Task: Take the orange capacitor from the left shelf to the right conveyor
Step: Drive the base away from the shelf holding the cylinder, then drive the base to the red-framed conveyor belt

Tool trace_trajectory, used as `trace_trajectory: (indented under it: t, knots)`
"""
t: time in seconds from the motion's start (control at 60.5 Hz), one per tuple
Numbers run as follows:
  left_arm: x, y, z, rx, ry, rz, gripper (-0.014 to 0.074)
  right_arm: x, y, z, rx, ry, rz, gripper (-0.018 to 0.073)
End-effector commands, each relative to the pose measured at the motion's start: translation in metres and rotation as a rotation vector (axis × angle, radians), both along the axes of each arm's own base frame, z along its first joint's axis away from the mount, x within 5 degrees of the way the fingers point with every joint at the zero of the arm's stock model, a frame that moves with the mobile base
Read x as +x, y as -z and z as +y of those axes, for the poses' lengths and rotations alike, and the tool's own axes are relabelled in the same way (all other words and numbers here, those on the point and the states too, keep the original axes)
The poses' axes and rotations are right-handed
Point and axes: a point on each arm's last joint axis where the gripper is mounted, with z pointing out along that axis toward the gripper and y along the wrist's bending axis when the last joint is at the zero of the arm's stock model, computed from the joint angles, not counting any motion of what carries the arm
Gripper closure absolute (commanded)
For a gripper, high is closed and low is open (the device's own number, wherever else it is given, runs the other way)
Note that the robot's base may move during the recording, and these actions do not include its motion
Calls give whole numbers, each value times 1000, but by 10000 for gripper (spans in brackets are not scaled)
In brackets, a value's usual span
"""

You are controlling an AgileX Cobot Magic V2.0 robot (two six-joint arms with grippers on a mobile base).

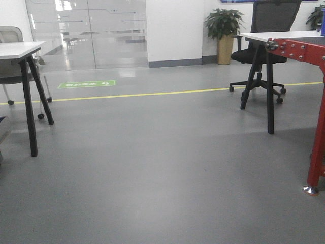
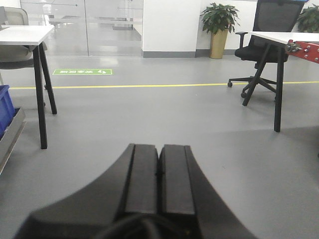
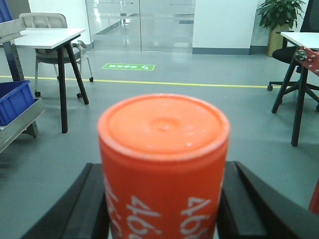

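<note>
While our right gripper [image 3: 164,201] clamps the capacitor [image 3: 163,144] by its sides, our left gripper [image 2: 158,172] hangs above the floor [image 2: 149,114]. Its jaws meet.

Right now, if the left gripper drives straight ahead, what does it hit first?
Way looks free: left gripper, shut, points over open grey floor. First in line seems the far white wall; depth unclear.

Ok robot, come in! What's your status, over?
Left gripper shut, empty. Right gripper shut on the orange capacitor. Right conveyor ahead to the right; a white table stands close beside it.
</note>
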Motion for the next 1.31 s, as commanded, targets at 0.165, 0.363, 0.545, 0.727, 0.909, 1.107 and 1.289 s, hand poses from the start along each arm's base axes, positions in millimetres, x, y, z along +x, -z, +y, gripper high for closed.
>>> trace_trajectory:
  t: [0.165,0.363,0.545,0.727,0.909,1.107,1.289]
  knots:
    - [-2,-10,1,-15,-1,-99,723,-1,-18,-1,10,4,-110,504]
    - [-2,-10,1,-15,-1,-99,723,-1,-18,-1,10,4,-110,504]
    - [-2,-10,1,-15,-1,-99,723,-1,-18,-1,10,4,-110,504]
    - [-2,-10,1,-15,-1,-99,723,-1,-18,-1,10,4,-110,504]
    - [-2,-10,1,-15,-1,-99,723,-1,-18,-1,10,4,-110,504]
    - [-2,-10,1,-15,-1,-99,723,-1,-18,-1,10,4,-110,504]
    - [-2,-10,1,-15,-1,-99,723,-1,-18,-1,10,4,-110,504]
